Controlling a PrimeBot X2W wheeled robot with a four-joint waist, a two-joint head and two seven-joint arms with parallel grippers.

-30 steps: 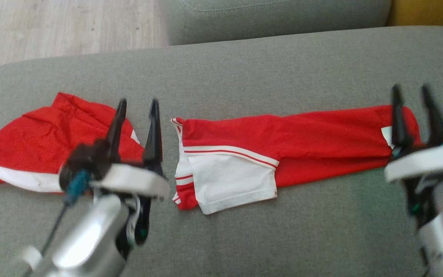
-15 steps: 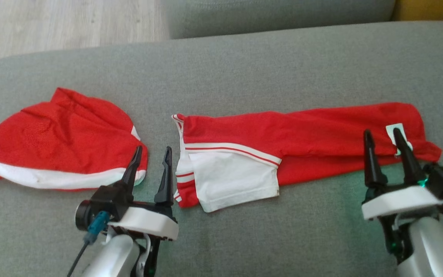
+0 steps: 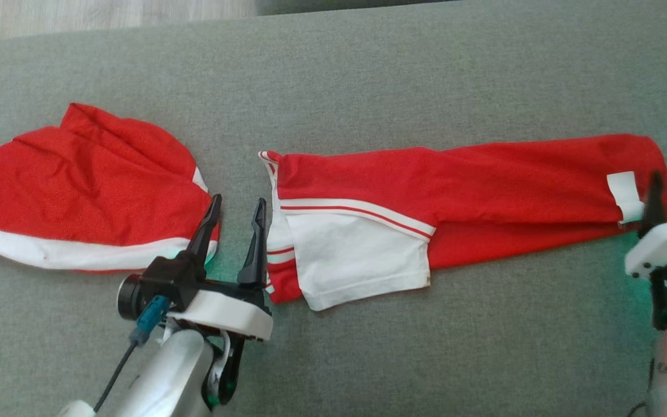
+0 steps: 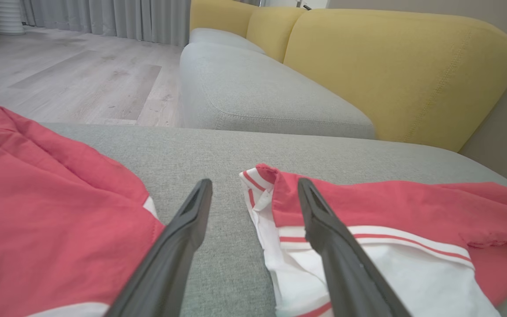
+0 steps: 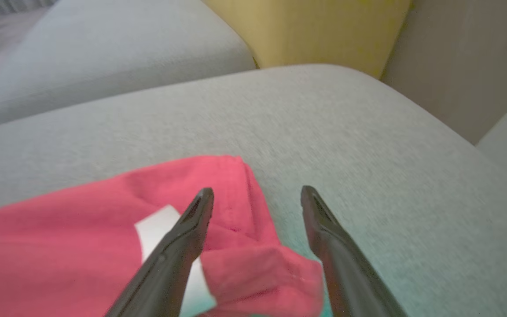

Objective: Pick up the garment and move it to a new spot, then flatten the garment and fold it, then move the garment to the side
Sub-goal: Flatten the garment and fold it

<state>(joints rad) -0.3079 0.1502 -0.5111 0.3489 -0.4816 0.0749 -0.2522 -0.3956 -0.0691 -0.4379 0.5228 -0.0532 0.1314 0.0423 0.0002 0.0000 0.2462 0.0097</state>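
Grey sofa cushion [image 3: 368, 87] carries the work, with a yellow sofa back [image 4: 390, 66] and pale wood floor [image 4: 60, 75] beyond it in the left wrist view.

In the head view the garment [image 3: 484, 191] lies as a long red strip from the centre out to 3 o'clock. It looks already folded lengthwise, with a white panel [image 3: 356, 260] edged in red stripes at its 9 o'clock end and a small white label [image 3: 623, 194] near its 3 o'clock end. A second red garment [image 3: 79, 185] with a white band sits bunched at 9 o'clock, apart from the strip.

The left hand [image 3: 238, 202] is at 7 o'clock with fingers spread and nothing between them. One finger is over the bare cushion between the two garments and the other is over the striped end. The right hand [image 5: 256, 191] is at 3 o'clock, also spread and empty. In its wrist view one finger lies over the label and the other is off the cloth's tip.

By its look the cloth is thin, light and limp. It should sag and unfold if lifted from one point, and a shallow pinch could take only the top layer. The sound hold, I judge, is both short ends at once, each hand closing through all the layers, at the striped edge and just inside the label.

Count: two red garments, two hands, one label, one white panel.
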